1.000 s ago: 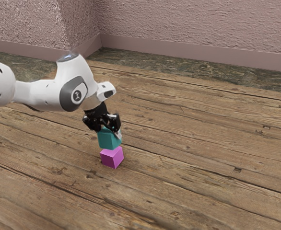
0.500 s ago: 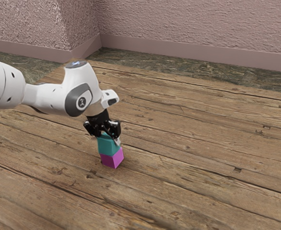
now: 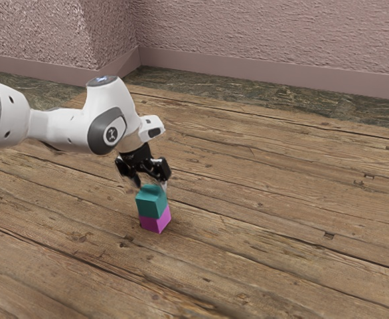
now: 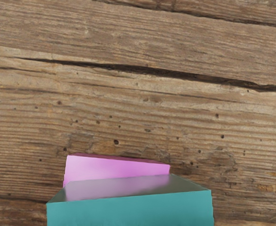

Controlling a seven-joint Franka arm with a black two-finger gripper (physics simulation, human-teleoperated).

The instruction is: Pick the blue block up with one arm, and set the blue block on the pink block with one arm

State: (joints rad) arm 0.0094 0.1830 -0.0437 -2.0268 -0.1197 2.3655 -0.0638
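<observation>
The blue block (image 3: 151, 200), teal in colour, rests on top of the pink block (image 3: 156, 220) on the wooden table; the two are stacked slightly askew. My gripper (image 3: 149, 182) hangs just above the blue block, open, its black fingers spread wider than the block and apart from its sides. In the wrist view the blue block (image 4: 129, 207) lies right under my hand, and a strip of the pink block (image 4: 113, 169) shows beyond its far edge.
The plank table (image 3: 281, 199) stretches wide toward the exterior view's right and front. A rough pink wall (image 3: 267, 33) with a baseboard runs along the back. My white arm (image 3: 55, 126) comes in from the exterior view's left.
The blue block came down onto the pink block. My fingers then spread off it and my hand rose slightly, leaving the block stacked.
</observation>
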